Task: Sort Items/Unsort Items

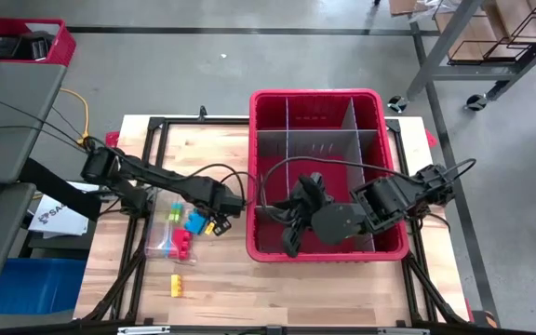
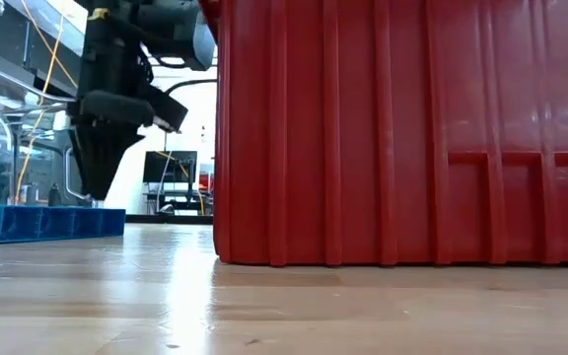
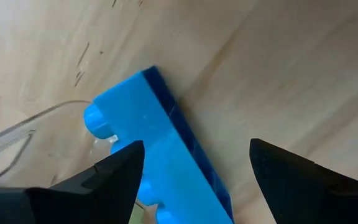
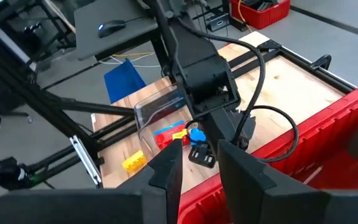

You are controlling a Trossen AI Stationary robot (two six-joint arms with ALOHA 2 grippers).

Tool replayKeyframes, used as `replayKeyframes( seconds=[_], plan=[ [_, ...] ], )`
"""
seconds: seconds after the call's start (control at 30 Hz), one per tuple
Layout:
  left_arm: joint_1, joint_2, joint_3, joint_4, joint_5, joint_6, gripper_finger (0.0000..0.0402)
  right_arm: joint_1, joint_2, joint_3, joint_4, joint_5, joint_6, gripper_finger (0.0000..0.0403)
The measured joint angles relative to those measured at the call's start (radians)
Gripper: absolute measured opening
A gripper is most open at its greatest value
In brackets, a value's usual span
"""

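The blue block (image 3: 160,155) looks like hard, light, smooth moulded plastic, so it should neither bend nor crush but could slip; the surest hold is probably across its two long flat sides, away from the round studs. It is a bright blue oblong brick with studs on one face, lying flat on the wooden table (image 1: 277,298) just left of the big red bin (image 1: 328,251) and right beside a clear plastic tray (image 1: 161,233) that holds red and green pieces. The left claw (image 3: 194,165) hangs directly over the block with its fingers spread wide, one on each side, gripping nothing. A yellow block (image 1: 177,284) lies apart, nearer the table's front edge. The right claw (image 4: 197,158) is over the bin's front-left compartment, its fingers only narrowly parted with nothing between them.
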Motion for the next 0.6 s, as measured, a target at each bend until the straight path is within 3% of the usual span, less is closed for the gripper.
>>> replayKeyframes(
  seconds=[0.3, 0.6],
  plan=[
    [0.001, 0.0, -0.025, 0.007, -0.132, -0.189, 0.0287, 0.013, 0.0, 0.0, -0.044, -0.035, -0.061, 0.0094],
    [0.03, 0.007, -0.135, 0.008, -0.09, -0.233, 0.0287, 0.012, 0.0, 0.0, -0.086, -0.043, -0.061, 0.0094]
  ],
)
